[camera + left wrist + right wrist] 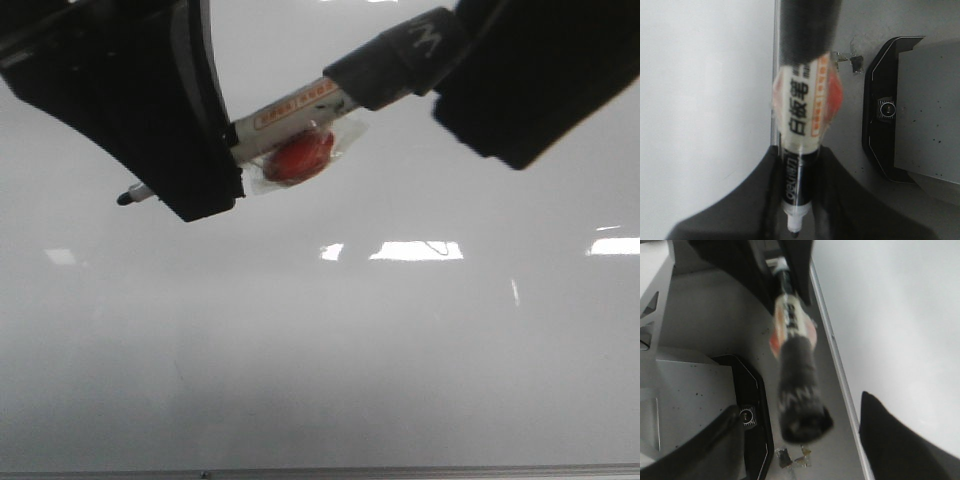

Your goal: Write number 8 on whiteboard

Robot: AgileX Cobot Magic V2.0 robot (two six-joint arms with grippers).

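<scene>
Here, marker slanted, tip lower-left, gripped by left end effector, above whiteboard.

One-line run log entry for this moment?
left gripper: shut on marker | right gripper: open | whiteboard: no 8 visible

blurred marker, whiteboard metal edge beside
</scene>
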